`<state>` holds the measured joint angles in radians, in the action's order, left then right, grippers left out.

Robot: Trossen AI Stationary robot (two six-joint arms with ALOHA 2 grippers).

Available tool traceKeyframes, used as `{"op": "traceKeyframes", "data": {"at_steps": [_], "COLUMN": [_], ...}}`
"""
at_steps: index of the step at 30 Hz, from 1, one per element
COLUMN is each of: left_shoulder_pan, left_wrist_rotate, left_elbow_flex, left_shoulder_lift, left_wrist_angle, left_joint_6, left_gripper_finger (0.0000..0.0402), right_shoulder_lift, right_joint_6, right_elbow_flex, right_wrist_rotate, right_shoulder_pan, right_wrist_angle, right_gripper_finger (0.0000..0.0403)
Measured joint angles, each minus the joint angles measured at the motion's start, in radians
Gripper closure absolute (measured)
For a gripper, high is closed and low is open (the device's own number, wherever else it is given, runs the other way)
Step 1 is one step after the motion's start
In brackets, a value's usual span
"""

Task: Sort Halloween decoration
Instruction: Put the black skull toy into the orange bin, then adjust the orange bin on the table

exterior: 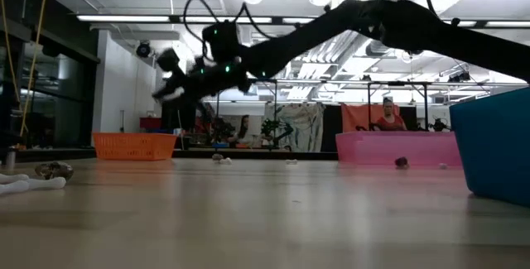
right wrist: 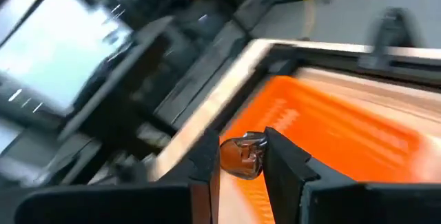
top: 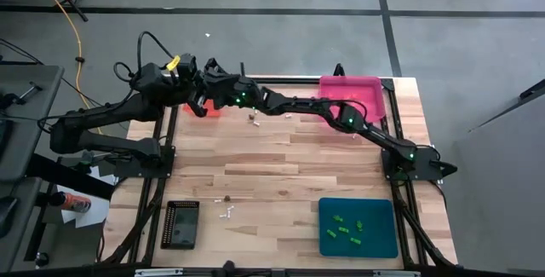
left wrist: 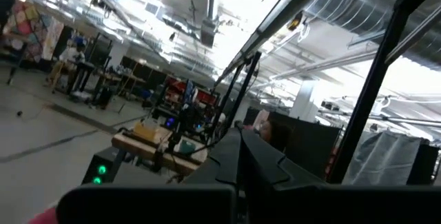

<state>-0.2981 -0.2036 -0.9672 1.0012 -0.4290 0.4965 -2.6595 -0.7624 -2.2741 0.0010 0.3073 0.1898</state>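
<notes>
A small orange-brown trinket (right wrist: 242, 156) is gripped by the right end effector (right wrist: 241, 158) and held above the orange tray (right wrist: 344, 141) at the surface's far left. The left end effector is shut and empty.

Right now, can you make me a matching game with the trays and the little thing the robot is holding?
1 pink rectangular tray
2 teal rectangular tray
3 black rectangular tray
4 small orange-brown trinket

A holds green trinkets
B between the right gripper's fingers
C lower left in the high view
D upper right in the high view

Pairs: 1-D, 2-A, 3-C, 4-B
</notes>
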Motion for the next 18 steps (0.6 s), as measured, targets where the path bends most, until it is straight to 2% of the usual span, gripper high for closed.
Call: {"op": "traceKeyframes", "data": {"at_steps": [2,6,18], "left_shoulder_pan": [0.002,0.007,0.011], "left_wrist_rotate": [0.000,0.000,0.000], "left_elbow_flex": [0.001,0.001,0.001], "left_shoulder_lift": [0.000,0.000,0.000], "left_wrist_angle": [0.011,0.019,0.025], "left_joint_6": [0.000,0.008,0.007], "left_gripper_finger": [0.0401,0.0402,0.0401], "right_shoulder_lift": [0.000,0.000,-0.003], "right_joint_6": [-0.044,-0.093,-0.093], "right_elbow_flex": [0.040,0.089,0.095], "right_wrist_rotate": [0.052,0.079,-0.004], "right_shoulder_pan": [0.000,0.001,-0.024], "right_wrist_angle": [-0.001,0.014,0.066], "right_gripper_finger": [0.0331,0.0311,0.0219]}}
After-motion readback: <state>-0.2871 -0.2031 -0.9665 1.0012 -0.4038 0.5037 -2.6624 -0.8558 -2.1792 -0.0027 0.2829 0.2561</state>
